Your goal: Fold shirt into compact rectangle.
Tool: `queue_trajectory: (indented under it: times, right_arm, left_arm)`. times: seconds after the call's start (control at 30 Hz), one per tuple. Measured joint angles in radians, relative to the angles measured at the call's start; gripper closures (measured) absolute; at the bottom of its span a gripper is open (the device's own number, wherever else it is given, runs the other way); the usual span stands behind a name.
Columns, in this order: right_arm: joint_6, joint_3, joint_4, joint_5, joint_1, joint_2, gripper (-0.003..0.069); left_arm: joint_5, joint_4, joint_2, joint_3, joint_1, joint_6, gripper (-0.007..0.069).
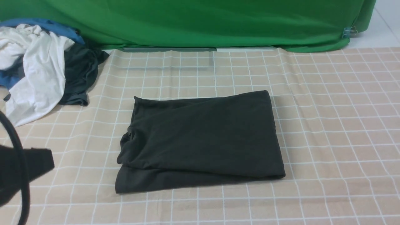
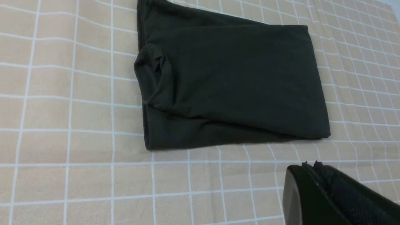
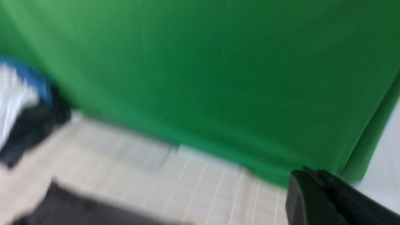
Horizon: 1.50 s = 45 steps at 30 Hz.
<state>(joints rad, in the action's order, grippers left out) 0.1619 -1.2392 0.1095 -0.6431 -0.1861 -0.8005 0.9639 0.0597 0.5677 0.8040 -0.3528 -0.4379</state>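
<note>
The black shirt (image 1: 201, 140) lies folded into a rough rectangle in the middle of the checked cloth, its layers a little offset along the near and left edges. The left wrist view shows it whole (image 2: 231, 84), flat on the cloth. My left gripper (image 2: 309, 167) is shut with nothing in it, held well off the shirt on its near side; in the front view its tip (image 1: 47, 162) sits at the far left. My right gripper (image 3: 309, 173) is shut and empty, out of the front view; its blurred wrist view catches a dark shirt edge (image 3: 78, 206).
A heap of white (image 1: 34, 72), blue and dark clothes lies at the back left of the table. A green backdrop (image 1: 200, 22) hangs along the far edge. The beige checked cloth (image 1: 337, 125) covers the table around the shirt.
</note>
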Motion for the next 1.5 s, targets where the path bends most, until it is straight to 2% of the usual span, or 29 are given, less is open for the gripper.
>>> queue_trajectory:
  times: [0.17,0.33,0.43,0.67,1.2,1.5]
  right_arm:
    - [-0.001,0.416,0.0,0.359,0.0,0.387,0.0622]
    - [-0.02,0.686,0.0,0.5,0.0,0.629,0.0622]
    - [-0.002,0.772,0.0,0.535,0.0,0.713,0.0615]
    - [0.001,0.802,0.0,0.54,0.0,0.743,0.0561]
    - [0.001,0.807,0.0,0.54,0.0,0.743,0.0519]
    - [0.001,0.808,0.0,0.54,0.0,0.743,0.0507]
  left_arm:
    - [-0.079,0.0,-0.014,-0.071,0.0,0.0,0.0612]
    - [-0.181,0.0,-0.014,-0.132,0.0,0.0,0.0612]
    - [-0.233,0.0,-0.014,-0.166,0.0,0.0,0.0612]
    - [-0.266,0.0,-0.014,-0.187,0.0,-0.002,0.0612]
    - [-0.278,0.0,-0.014,-0.191,0.0,0.003,0.0612]
    - [-0.295,-0.047,-0.015,-0.191,0.0,0.087,0.0612]
